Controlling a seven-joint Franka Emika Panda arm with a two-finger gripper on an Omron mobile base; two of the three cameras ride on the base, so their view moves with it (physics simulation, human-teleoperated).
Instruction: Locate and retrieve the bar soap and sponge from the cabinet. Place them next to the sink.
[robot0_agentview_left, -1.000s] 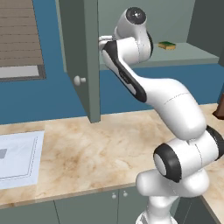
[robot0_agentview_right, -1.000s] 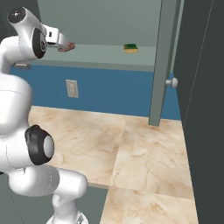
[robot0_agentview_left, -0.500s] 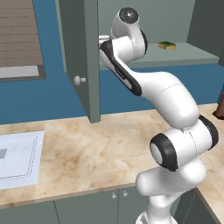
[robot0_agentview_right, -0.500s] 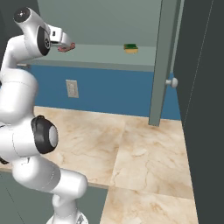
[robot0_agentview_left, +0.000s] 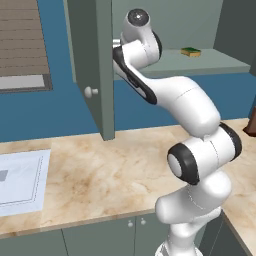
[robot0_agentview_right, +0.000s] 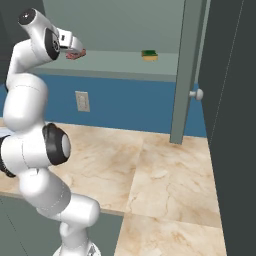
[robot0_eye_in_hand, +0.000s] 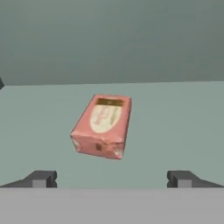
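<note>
My hand (robot0_eye_in_hand: 111, 178) is spread wide, its two dark fingertips (robot0_eye_in_hand: 41, 178) set well apart and holding nothing, raised to the flat shelf of the large grey-green wall cabinet (robot0_agentview_right: 125, 62). Just beyond the tips lies the small pinkish-red bar soap (robot0_eye_in_hand: 102, 126) with its pale oval label, flat on the shelf and turned a little askew — not touched by either tip. Farther along the same shelf sits the dark green sponge with a yellow layer (robot0_agentview_right: 149, 54), well apart from the soap, and down to the left on the marbled beige counter (robot0_agentview_left: 100, 175) lies the pale flat rectangular sink (robot0_agentview_left: 20, 177).
</note>
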